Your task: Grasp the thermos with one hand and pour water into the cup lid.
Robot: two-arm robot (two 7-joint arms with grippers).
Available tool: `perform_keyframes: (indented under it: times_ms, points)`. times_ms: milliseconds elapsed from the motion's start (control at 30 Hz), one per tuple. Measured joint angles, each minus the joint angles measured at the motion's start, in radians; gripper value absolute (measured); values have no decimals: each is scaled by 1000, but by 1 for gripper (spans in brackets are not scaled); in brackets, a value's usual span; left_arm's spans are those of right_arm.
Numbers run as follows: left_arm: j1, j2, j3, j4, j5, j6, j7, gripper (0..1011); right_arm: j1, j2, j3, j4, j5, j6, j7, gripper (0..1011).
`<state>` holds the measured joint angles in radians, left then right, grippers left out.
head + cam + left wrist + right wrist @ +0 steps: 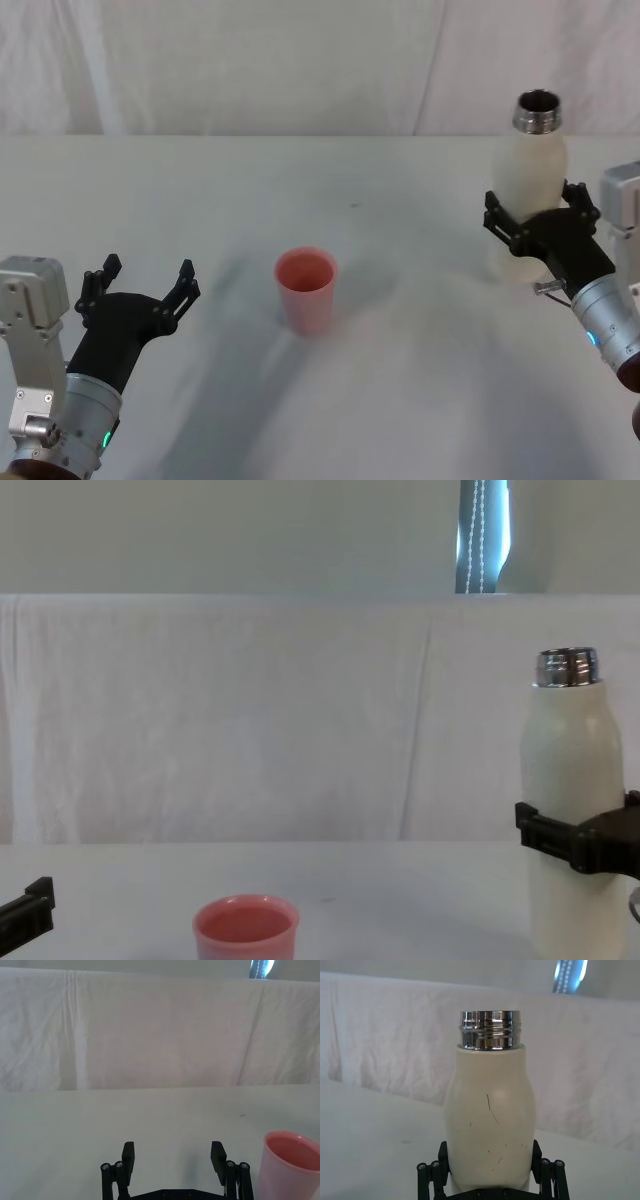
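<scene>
Right gripper (541,226) is clamped round the lower body of the upright thermos (531,190), well right of the cup lid (306,288). Smooth bottle could slip when tilted, spilling short of it. Left gripper (141,287) sits open.

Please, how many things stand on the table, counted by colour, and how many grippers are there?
Cream-white: 1, the thermos, with the right gripper around it.
Pink: 1, the cup lid.
Grippers: 2, the left gripper open.
Total: 4.
</scene>
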<state>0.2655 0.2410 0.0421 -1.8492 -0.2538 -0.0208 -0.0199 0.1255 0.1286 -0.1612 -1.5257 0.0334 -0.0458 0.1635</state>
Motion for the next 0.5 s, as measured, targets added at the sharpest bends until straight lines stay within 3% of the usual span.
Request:
perform_keyframes:
  times_ms: [267, 500]
  points:
    - [0, 0, 0, 0, 0, 0, 0, 1001, -14, -23, 29, 8, 68, -40, 0, 951]
    - [0, 0, 0, 0, 0, 0, 0, 1001, -22, -25, 36, 18, 92, -67, 5, 951]
